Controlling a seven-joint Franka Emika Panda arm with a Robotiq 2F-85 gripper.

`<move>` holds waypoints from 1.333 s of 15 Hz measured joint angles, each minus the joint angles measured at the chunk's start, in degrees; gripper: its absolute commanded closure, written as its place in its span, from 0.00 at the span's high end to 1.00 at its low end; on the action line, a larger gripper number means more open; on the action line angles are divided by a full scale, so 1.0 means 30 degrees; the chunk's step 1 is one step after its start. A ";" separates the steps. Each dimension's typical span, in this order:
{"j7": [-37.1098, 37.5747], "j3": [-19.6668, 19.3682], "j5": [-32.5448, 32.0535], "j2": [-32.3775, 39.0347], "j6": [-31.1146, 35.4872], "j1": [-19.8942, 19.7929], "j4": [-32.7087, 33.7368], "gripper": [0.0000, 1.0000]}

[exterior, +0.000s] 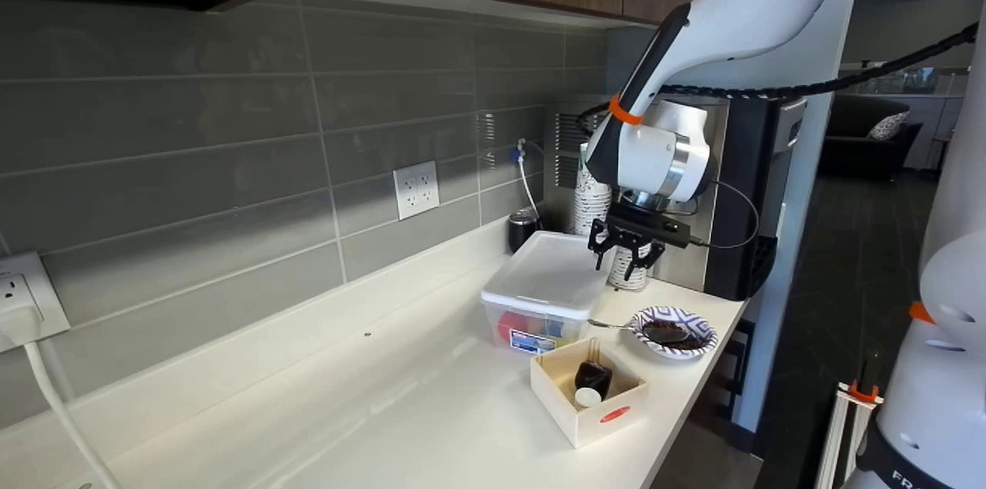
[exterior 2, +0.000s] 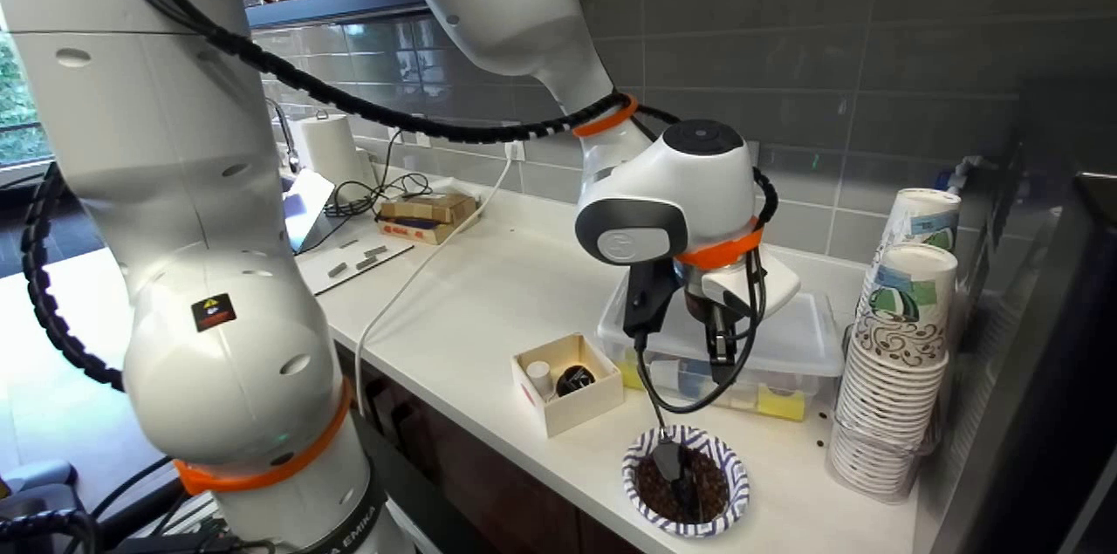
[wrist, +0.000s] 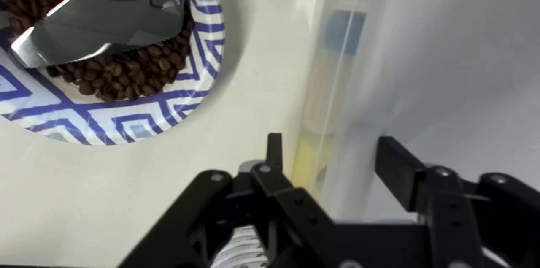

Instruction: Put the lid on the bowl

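The bowl, a low rectangular translucent tub (exterior: 574,330) with red, blue and yellow pieces inside, stands on the counter against the wall; it also shows in an exterior view (exterior 2: 742,393) and in the wrist view (wrist: 316,103). The flat white lid (exterior: 543,269) lies over the tub's top, and shows too in an exterior view (exterior 2: 790,336) and in the wrist view (wrist: 468,74). I cannot tell whether every edge is snapped down. My gripper (exterior: 614,272) is open and empty above the tub's edge near the cups; its spread fingers also show in the wrist view (wrist: 327,143).
A patterned dish (exterior: 678,354) of coffee beans with a metal scoop (wrist: 109,14) stands beside the tub. A wooden box (exterior: 555,403) holds a dark item and a white one. Paper cup stacks (exterior 2: 899,397) and a large appliance (exterior: 739,204) stand close to the gripper.
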 measured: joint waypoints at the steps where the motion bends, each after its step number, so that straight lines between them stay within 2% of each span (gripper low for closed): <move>1: 0.0130 -0.0012 -0.0318 0.0131 0.0012 0.0003 0.0000 1.00; 8: 0.0840 -0.0135 -0.1774 0.0703 -0.0076 0.0048 -0.0054 1.00; 20: 0.2084 0.0053 -0.2193 0.0750 -0.0654 0.0532 -0.0042 1.00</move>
